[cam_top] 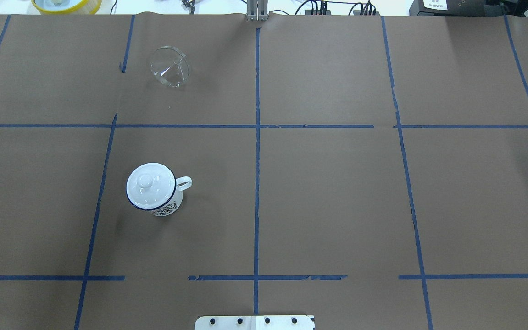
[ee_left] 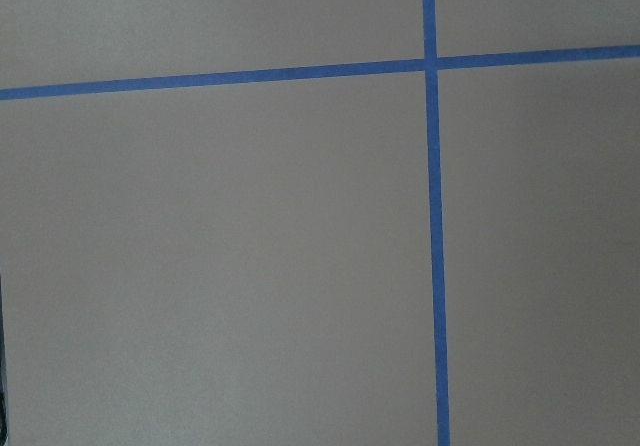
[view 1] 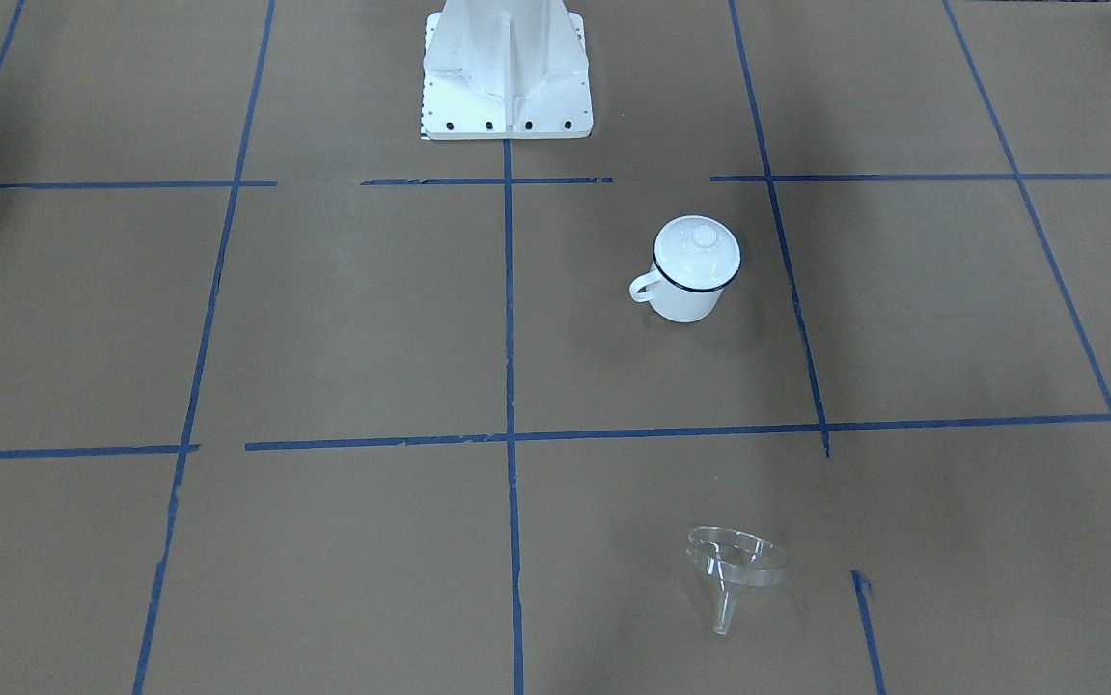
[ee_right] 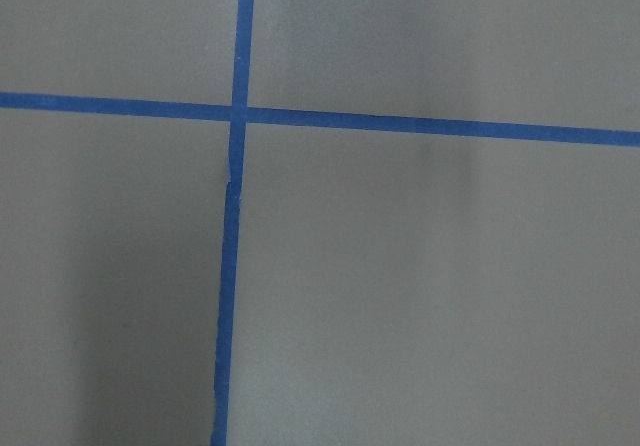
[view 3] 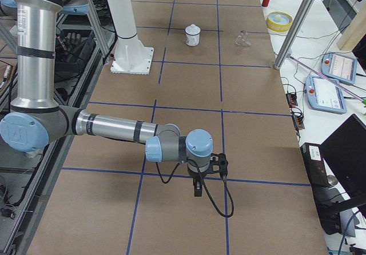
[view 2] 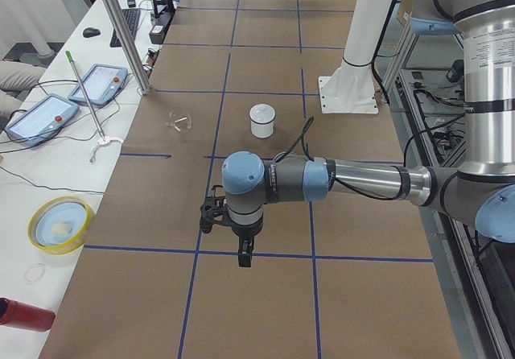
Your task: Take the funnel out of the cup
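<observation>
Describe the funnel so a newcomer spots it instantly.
On the brown taped table, take the robot's left half, far row of squares, beyond the lidded white cup. The funnel lies there on its side: the only see-through thing, wide rim tapering to a thin spout.

My left arm point(view 2: 354, 180) reaches flat forward, and the left gripper point(view 2: 242, 256) points down at 6. My right arm point(view 3: 114, 129) reaches forward, with the right gripper point(view 3: 197, 187) pointing down too. I can't tell if they're open or closed.

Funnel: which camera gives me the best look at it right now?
Exterior front-facing: the funnel lies on its side, rim and spout both clear, well apart from the cup. Overhead looks into its rim, spout foreshortened. Side views show it small; wrist views miss it.
</observation>
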### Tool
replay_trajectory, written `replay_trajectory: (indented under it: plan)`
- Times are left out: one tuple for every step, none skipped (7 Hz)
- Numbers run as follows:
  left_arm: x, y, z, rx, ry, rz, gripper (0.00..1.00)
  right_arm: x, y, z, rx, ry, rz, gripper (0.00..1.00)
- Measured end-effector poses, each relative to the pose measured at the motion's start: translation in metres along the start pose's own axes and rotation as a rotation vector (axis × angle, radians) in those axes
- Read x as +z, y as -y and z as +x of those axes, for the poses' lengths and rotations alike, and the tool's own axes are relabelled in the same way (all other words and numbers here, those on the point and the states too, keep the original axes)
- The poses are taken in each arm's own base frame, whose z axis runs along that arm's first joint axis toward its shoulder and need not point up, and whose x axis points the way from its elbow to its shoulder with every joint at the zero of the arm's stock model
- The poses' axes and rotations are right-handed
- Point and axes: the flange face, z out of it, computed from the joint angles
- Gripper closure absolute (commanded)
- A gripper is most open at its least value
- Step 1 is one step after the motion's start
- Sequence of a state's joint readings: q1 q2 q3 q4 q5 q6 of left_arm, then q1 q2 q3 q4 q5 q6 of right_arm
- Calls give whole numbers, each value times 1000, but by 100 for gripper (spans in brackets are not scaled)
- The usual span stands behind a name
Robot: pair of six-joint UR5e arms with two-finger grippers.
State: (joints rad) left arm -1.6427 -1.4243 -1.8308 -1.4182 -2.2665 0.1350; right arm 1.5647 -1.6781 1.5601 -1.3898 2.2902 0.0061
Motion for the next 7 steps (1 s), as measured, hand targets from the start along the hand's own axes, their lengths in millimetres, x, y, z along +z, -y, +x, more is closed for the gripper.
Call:
replay_trajectory:
  plan:
    - [-2, 2, 2, 8, 1, 6, 0, 0, 0, 0, 0, 0, 0, 0]
    - [-3, 3, 2, 11, 2, 8, 0, 0, 0, 0, 0, 0, 0, 0]
    - [-4, 3, 3, 13, 2, 10, 0, 0, 0, 0, 0, 0, 0, 0]
    - [-4, 3, 3, 14, 1, 11, 0, 0, 0, 0, 0, 0, 0, 0]
    - [-5, 3, 4, 15, 1, 13, 0, 0, 0, 0, 0, 0, 0, 0]
    - [-6, 4, 5, 17, 1, 15, 0, 0, 0, 0, 0, 0, 0, 0]
    - [-7, 4, 5, 19, 1, 17, 0, 0, 0, 0, 0, 0, 0, 0]
